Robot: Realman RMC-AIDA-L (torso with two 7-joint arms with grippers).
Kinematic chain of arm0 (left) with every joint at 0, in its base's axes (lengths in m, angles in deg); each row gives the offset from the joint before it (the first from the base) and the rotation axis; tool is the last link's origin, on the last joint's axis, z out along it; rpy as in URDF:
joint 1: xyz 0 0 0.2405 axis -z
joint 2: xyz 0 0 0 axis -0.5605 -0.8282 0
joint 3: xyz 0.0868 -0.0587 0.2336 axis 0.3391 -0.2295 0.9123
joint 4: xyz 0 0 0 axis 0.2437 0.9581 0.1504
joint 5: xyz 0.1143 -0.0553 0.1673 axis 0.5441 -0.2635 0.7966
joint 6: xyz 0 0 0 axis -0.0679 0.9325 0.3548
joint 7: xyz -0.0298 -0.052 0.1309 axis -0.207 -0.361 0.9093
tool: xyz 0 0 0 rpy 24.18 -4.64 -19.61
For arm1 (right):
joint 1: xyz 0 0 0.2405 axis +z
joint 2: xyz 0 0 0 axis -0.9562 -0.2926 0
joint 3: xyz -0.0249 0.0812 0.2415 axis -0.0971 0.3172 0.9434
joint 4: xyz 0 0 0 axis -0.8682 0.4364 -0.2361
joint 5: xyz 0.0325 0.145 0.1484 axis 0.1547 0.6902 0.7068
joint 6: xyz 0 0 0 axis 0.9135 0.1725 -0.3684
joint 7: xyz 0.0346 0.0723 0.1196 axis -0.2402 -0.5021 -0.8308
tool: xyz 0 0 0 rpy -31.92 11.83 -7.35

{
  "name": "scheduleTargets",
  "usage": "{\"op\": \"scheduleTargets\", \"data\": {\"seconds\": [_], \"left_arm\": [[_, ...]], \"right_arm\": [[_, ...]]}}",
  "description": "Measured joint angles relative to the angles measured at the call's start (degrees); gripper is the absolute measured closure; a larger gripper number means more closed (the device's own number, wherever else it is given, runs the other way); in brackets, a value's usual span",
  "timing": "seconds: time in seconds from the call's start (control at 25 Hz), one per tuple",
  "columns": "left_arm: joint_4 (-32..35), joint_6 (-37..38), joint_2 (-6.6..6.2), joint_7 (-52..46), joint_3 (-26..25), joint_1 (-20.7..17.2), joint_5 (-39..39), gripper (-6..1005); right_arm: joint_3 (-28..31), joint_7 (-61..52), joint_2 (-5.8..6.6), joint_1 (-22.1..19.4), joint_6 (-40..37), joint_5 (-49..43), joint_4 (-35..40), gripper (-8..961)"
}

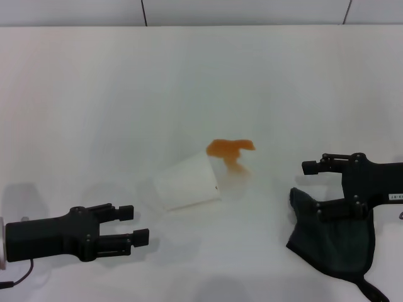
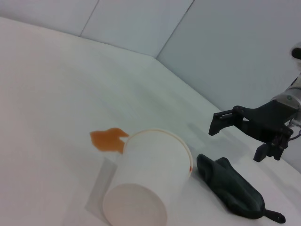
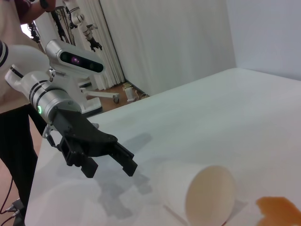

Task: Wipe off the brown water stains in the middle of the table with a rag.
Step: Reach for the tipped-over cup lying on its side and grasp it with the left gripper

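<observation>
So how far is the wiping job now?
Nothing is wiped yet: the brown water stains lie whole beside the tipped paper cup. The right end effector hovers open over the rag, not gripping. The left end effector waits open.

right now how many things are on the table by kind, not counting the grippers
paper cup: 1
rag: 1
brown water stains: 1 blotch
total: 3 on the table
</observation>
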Motion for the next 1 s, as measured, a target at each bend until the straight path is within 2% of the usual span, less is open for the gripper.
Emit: {"op": "scheduleTargets", "data": {"seconds": [0.92,1.0], "left_arm": [[0.0,0.8,0.03,-0.2,0.0,0.0,0.0,154],[-0.4,3.1,-0.45,-0.9,0.0,-0.1,0.5,154]], "right_arm": [[0.3,0.1,0.00,0.0,0.0,-0.2,-0.1,87],[0.3,0.1,0.00,0.0,0.0,-0.2,-0.1,87]]}}
